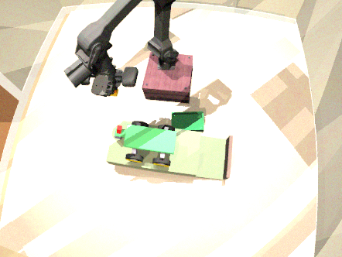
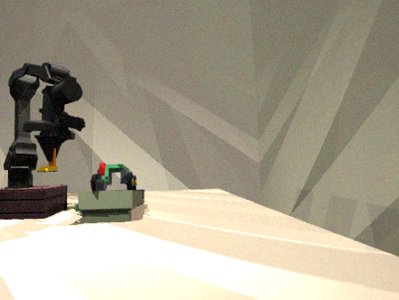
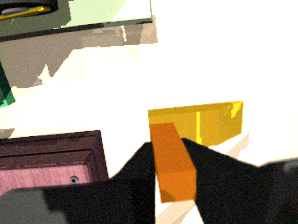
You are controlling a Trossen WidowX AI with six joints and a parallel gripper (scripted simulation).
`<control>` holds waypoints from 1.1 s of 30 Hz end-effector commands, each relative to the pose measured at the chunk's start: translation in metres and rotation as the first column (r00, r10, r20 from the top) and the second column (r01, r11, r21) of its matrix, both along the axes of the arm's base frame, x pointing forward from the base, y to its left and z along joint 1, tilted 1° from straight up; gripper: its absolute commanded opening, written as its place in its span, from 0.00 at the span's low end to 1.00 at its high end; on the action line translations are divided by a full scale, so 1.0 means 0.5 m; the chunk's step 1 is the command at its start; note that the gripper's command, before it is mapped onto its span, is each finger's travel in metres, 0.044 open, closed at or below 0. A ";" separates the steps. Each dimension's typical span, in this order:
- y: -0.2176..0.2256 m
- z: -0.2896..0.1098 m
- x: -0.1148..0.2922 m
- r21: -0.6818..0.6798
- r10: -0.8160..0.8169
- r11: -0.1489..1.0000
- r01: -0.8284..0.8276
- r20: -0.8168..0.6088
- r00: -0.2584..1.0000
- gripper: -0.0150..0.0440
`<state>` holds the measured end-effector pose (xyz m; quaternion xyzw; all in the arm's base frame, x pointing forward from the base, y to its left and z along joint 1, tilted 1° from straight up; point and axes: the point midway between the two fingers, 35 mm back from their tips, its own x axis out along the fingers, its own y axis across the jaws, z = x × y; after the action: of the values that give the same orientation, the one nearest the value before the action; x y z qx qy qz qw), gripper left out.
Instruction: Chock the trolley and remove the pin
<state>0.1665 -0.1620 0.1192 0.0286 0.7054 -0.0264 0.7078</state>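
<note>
My gripper [image 2: 53, 154] [image 3: 172, 155] is shut on the orange handle of the yellow chock [image 1: 114, 93] [image 2: 48, 169] [image 3: 220, 122]. It holds the chock in the air, beyond the ramp's uphill end and on the robot's side. The chock's black rubber base cannot be made out. The green trolley [image 1: 150, 138] [image 2: 118, 166] stands on the pale green ramp [image 1: 186, 152] [image 2: 104, 199] [image 3: 110, 11]. The red-headed stop pin [image 1: 119, 129] [image 2: 102, 169] stands upright at the trolley's uphill end. The green tray [image 1: 187, 121] [image 3: 4, 90] lies beside the ramp, with nothing visible in it.
The dark red wooden base block [image 1: 168, 75] [image 2: 33, 201] [image 3: 45, 181] of the arm stands near the tray. A reddish end board [image 1: 229, 156] closes the ramp's downhill end. Strong light and shadow patches cross the table.
</note>
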 end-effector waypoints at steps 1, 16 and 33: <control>0.024 -0.001 0.007 0.002 0.000 1.000 0.000 0.001 1.000 0.25; 0.128 -0.011 0.043 0.007 0.000 1.000 0.000 0.003 1.000 0.25; 0.244 -0.019 0.082 0.013 0.000 1.000 0.000 0.005 1.000 0.25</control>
<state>0.2052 -0.0487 0.1100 0.0301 0.7053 -0.0227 0.7079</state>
